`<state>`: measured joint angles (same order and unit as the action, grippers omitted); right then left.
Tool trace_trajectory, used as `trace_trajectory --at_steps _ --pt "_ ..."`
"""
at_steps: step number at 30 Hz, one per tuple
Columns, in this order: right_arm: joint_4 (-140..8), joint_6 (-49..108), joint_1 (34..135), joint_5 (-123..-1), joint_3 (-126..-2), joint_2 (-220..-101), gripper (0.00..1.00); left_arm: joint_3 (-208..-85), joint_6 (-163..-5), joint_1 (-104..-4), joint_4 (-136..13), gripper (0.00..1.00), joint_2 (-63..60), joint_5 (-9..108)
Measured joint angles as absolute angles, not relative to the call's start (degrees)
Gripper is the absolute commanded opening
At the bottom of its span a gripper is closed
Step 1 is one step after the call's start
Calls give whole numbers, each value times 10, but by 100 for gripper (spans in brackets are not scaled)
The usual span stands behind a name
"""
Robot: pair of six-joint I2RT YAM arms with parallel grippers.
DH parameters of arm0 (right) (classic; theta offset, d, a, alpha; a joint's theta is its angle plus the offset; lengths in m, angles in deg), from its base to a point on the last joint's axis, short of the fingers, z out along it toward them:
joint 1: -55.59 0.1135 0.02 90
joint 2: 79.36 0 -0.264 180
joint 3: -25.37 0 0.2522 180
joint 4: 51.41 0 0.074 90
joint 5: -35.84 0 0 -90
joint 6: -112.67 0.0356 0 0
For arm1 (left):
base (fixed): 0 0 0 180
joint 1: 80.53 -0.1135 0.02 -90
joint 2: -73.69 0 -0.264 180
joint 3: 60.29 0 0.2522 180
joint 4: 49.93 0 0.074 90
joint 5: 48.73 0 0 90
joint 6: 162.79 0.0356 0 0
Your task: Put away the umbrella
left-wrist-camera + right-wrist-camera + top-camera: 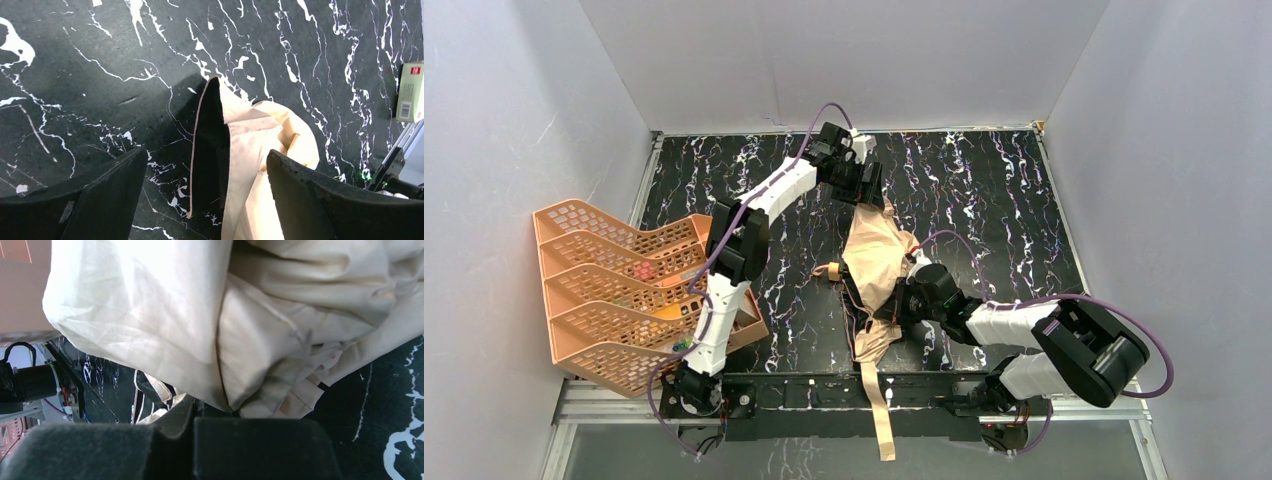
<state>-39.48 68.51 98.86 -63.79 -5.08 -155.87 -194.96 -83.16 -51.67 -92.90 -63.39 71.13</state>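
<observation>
Right of the orange rack (614, 290), on the bench (984, 200): umbrella (874, 255), loosely collapsed. Left hand (864, 185) spread over its tip, right hand (904, 300) closed against its middle. Light, floppy, slippery cloth, but grab that, not the stiff handle (832, 270).

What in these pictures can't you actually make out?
- Umbrella shaft: all views, the crumpled canopy covers it.
- Whether the shut right hand pinches fabric: right wrist view, cloth crowds the fingertips.
- Green box: left wrist view, cut off by the right edge, print too small.
- Bits inside the orange rack: top view, too small.
</observation>
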Motion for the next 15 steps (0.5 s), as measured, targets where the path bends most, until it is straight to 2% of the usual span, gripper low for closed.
trace_trajectory --at_steps 4,7,8,13,15 --pt "-395 685 989 -638 -51 -1559 0 -1962 -826 -517 -942 55 -639 722" --pt "-395 685 989 -638 -51 -1559 0 -1965 -824 -516 -943 25 -639 718" --pt "-395 685 989 -638 -51 -1559 0 -1965 -825 -517 -943 18 -639 714" --pt "-394 688 989 -637 -51 -1559 0 -1965 -835 -517 -952 0 -639 671" --pt "-394 690 989 -637 -51 -1560 0 -1965 -847 -518 -955 0 -639 651"
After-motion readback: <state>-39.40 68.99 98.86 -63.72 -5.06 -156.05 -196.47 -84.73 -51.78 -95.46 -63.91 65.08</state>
